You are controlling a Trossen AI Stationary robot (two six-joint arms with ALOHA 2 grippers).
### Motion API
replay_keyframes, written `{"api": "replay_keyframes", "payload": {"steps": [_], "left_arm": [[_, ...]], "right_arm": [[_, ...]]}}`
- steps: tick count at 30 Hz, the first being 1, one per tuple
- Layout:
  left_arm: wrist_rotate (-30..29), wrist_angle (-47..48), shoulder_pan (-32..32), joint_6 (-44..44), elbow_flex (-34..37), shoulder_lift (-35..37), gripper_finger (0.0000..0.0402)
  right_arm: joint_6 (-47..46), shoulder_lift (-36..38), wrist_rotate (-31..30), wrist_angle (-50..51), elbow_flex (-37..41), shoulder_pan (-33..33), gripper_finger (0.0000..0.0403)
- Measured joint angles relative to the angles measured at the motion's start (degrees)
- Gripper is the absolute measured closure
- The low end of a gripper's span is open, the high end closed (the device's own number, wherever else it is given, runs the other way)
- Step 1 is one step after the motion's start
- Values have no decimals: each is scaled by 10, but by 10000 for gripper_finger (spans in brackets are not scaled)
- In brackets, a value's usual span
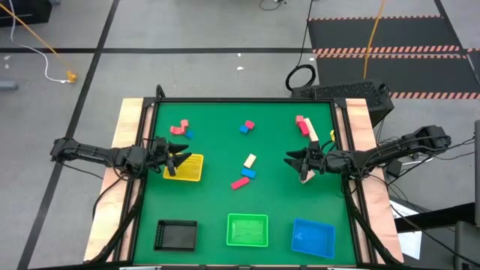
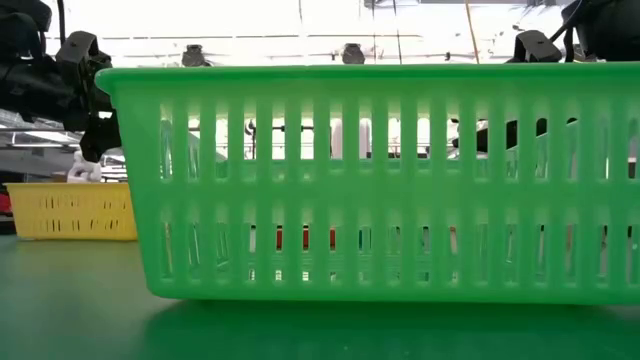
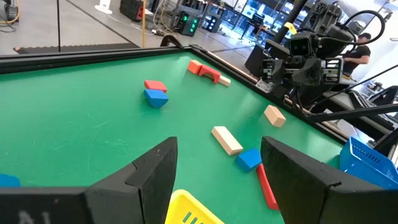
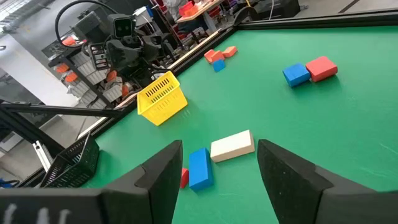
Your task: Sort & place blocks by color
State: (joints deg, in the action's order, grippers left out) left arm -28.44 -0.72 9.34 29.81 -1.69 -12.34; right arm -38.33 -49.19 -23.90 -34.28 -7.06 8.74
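Note:
Small blocks lie scattered on the green table: a cream bar [image 1: 250, 160], a blue block [image 1: 248, 173] and a pink bar [image 1: 239, 183] in the middle, a blue and red pair [image 1: 247, 126] farther back, red ones [image 1: 178, 127] at far left, pink and cream ones [image 1: 306, 127] at far right. My left gripper [image 1: 180, 159] hovers open over the yellow tray [image 1: 187, 171]. My right gripper [image 1: 292, 160] hovers open at the right, with a cream block [image 1: 305, 177] on the table beside it. Both wrist views show nothing between the fingers [image 3: 217, 180] [image 4: 217, 174].
Along the near edge stand a black tray [image 1: 176, 235], a green tray [image 1: 247, 230] and a blue tray [image 1: 313, 237]. The green tray [image 2: 370, 180] fills the low view. Wooden strips [image 1: 129, 127] border the table's left and right sides.

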Motion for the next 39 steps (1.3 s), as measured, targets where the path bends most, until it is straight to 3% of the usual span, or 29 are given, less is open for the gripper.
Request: {"api": "replay_keyframes", "payload": {"steps": [39], "left_arm": [[0,0,0,0,0,0,169]], "right_arm": [[0,0,0,-17,0,-9,204]]}}
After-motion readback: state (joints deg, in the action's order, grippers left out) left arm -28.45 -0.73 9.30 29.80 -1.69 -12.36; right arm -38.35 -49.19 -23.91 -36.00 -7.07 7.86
